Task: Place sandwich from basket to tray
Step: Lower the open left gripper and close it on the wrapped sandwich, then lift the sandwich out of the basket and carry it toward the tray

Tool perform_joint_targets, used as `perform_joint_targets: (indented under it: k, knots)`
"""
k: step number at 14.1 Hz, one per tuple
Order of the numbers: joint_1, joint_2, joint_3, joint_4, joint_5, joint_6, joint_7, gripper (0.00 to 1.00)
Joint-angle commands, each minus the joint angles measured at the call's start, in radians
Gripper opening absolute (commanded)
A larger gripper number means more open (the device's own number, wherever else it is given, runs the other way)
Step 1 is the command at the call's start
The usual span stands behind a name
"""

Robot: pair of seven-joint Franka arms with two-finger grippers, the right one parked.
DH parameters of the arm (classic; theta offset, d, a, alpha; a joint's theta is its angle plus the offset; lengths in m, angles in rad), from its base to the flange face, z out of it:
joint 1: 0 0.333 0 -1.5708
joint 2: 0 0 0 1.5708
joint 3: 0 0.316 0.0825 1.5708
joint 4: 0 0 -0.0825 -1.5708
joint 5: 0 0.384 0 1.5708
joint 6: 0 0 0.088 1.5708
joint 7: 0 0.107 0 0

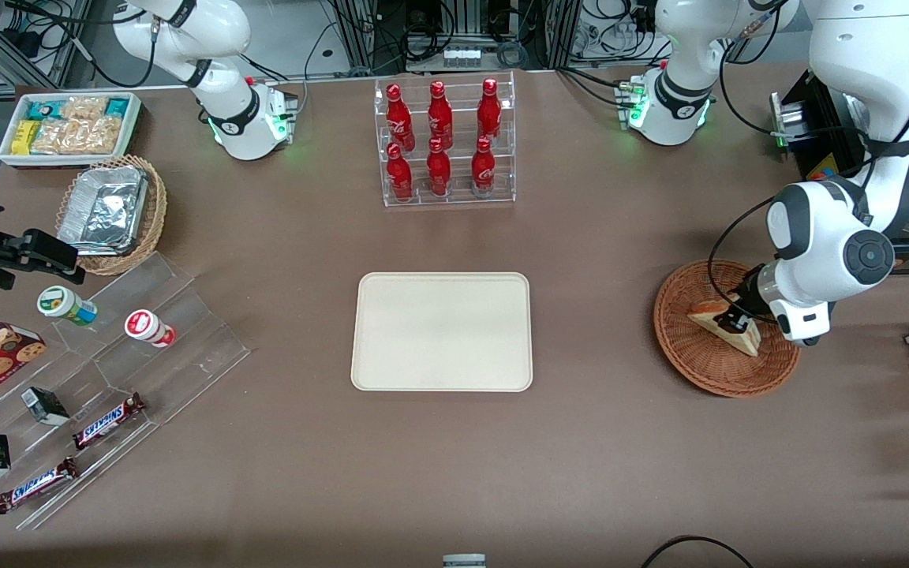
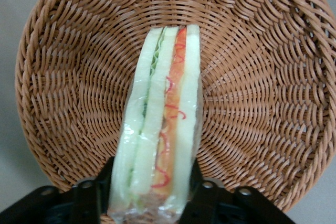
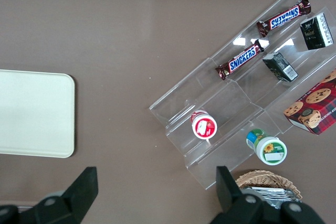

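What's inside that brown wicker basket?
One sandwich, with the pincer closed around it. The basket weave beneath the sandwich is hidden.

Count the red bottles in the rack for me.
6 bottles, in the clear rack farther from the camera than the tray: three on the upper step, three on the lower. The left end effector is at the sandwich in the basket.

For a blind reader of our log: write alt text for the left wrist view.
A wrapped sandwich with green and red filling stripes stands on edge in a round brown wicker basket, seen from close above. The gripper has a black finger against each side of the sandwich's near end. Grey-brown table shows around the basket's rim.
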Motion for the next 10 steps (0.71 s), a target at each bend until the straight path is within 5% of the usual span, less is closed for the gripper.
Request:
perform_joint_targets:
  k: [1, 5, 10]
  knots:
    - [-0.006, -0.011, 0.004, -0.005, -0.010, 0.013, -0.015, 0.25]
    - [-0.026, -0.081, 0.004, 0.041, 0.053, -0.137, 0.005, 0.21]
    - [-0.111, -0.102, 0.001, 0.301, 0.095, -0.484, 0.051, 0.21]
